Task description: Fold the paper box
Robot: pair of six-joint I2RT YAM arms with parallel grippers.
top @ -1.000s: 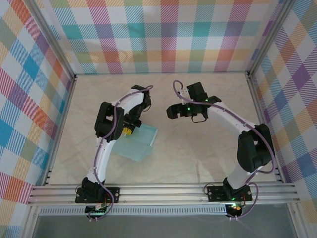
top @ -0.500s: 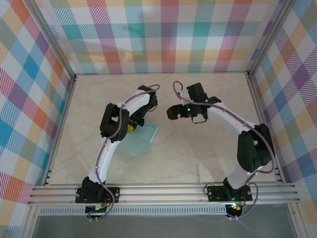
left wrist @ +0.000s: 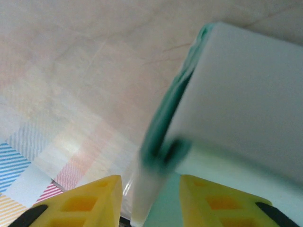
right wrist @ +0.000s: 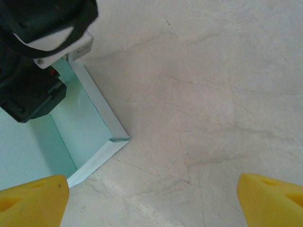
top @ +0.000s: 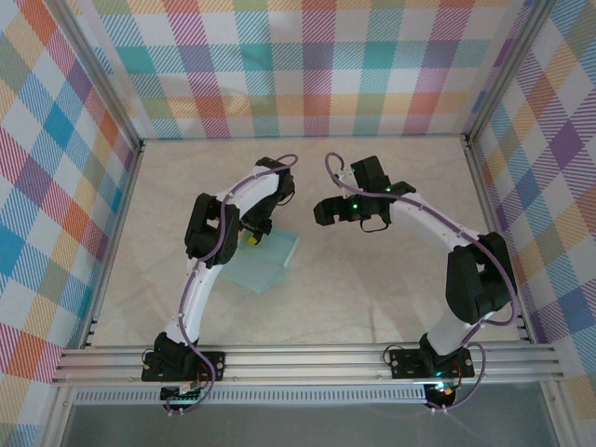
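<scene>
- Mint card is what we find on inspection: the paper box (top: 268, 263) lies on the table (top: 391, 279), left of centre, with the left gripper (top: 251, 239) over its far left edge.
- From the left wrist, the yellow fingers (left wrist: 85, 201) stand either side of an upright side wall (left wrist: 142, 189) of the box. A gap shows on both sides, so we record this claw as released: it straddles the card and does not pinch it.
- We find the right gripper (top: 321, 212) above bare table just beyond the box's far right corner, spread wide and holding nothing. Its wrist view looks down on that corner, where two raised walls meet.
- In our judgement the step in hand is setting up a wall, and the fold is partway done.
- To do it well, we advise closing low on the wall, near its crease rather than at the rim. Thin card buckles when it is taken high.
- We would turn the wall about the crease line and not pull on it.
- The free right claw should bear on the base or the neighbouring wall so that the light box does not slide.
- Risk noted: an unsupported wall may spring back.
</scene>
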